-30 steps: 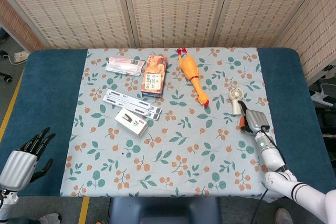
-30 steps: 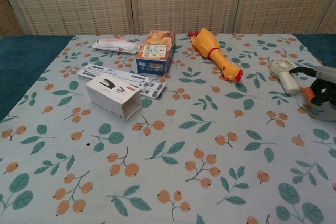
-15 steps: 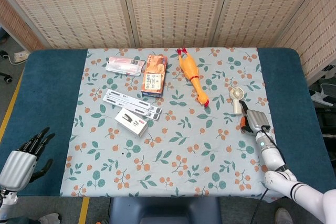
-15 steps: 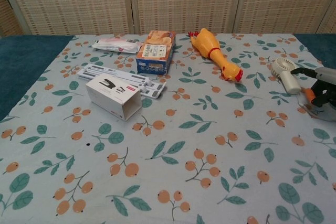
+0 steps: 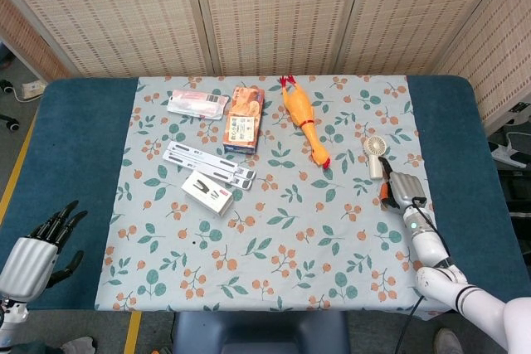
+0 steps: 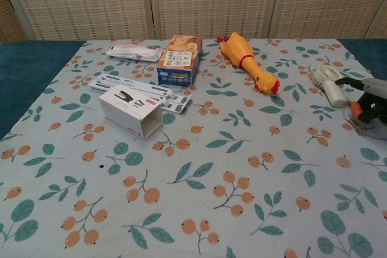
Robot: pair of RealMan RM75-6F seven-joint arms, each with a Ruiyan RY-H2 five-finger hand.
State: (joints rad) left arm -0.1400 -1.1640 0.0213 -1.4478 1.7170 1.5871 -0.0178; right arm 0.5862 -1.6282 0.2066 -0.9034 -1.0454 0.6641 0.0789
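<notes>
Handheld fan (image 5: 375, 155) | head far, handle toward right hand (image 5: 401, 190) | fingers' hold: cannot tell

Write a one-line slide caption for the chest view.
Right hand beside a small white fan; rubber chicken lies nearby.

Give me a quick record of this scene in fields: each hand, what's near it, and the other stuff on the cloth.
right hand: low at the cloth's right edge, beside the small fan; contact unclear
left hand: off the cloth, fingers apart, holding nothing
middle: rubber chicken, snack box
left part: white stapler box, flat pen packs, pink packet
surface: floral cloth
</notes>
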